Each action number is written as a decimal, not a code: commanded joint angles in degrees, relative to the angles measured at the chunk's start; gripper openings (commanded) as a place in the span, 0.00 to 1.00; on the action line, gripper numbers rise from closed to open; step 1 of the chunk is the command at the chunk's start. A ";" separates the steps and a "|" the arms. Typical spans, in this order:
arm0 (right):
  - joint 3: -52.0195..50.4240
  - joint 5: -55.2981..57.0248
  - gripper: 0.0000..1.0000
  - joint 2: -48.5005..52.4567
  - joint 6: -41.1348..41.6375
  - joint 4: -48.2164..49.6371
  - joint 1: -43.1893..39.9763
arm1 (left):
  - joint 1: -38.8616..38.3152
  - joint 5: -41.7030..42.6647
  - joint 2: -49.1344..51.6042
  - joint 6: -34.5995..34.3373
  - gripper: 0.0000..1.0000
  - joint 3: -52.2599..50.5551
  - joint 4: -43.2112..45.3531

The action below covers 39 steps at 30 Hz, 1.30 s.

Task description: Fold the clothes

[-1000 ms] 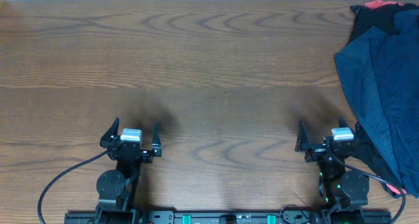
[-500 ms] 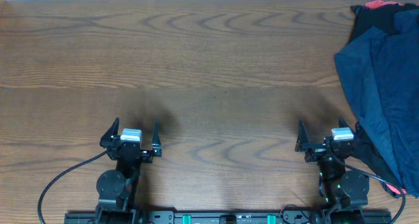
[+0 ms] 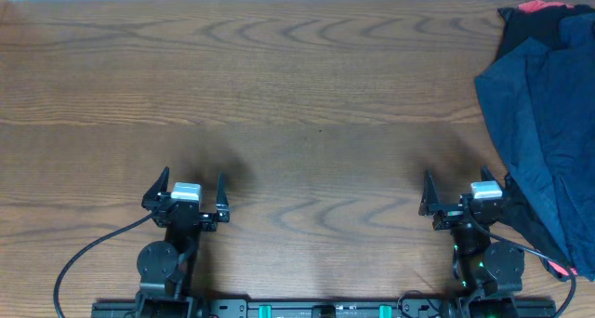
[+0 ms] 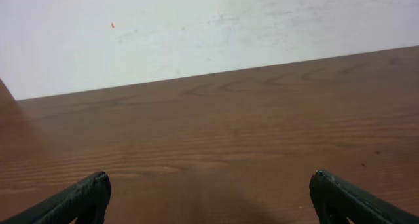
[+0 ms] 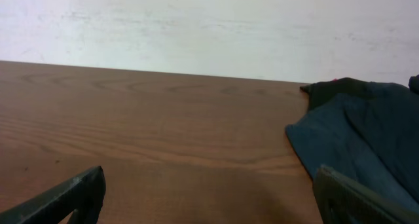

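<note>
The clothes [image 3: 544,123] are a heap of dark navy-blue cloth at the table's right edge, with a black piece and a bit of red [image 3: 537,6] at the far end. The heap also shows in the right wrist view [image 5: 366,139]. My left gripper [image 3: 190,184] is open and empty near the front left of the table; its two fingers show apart in the left wrist view [image 4: 209,194]. My right gripper [image 3: 462,186] is open and empty near the front right, just left of the navy cloth, and shows in the right wrist view [image 5: 209,191].
The brown wooden table [image 3: 297,95] spreads across the view. A white wall [image 4: 196,27] stands behind its far edge. Black cables [image 3: 84,262] and the arm bases [image 3: 316,309] sit along the front edge.
</note>
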 commanded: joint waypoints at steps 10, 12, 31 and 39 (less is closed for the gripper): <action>-0.09 -0.46 0.99 -0.24 -0.61 -0.24 -0.37 | 0.31 -0.72 -0.35 0.57 0.98 -0.76 -2.32; -0.11 -1.09 0.99 -0.24 -0.59 -0.24 -0.37 | 0.31 -0.70 -0.35 0.55 0.98 -0.76 -2.34; 8.46 4.63 0.99 10.97 2.36 -7.50 -0.37 | 0.31 -0.31 5.88 -2.82 0.98 6.14 -6.75; 24.13 5.90 0.99 31.17 2.34 -13.22 -0.39 | 0.31 -0.31 24.26 -3.37 0.98 19.93 -11.76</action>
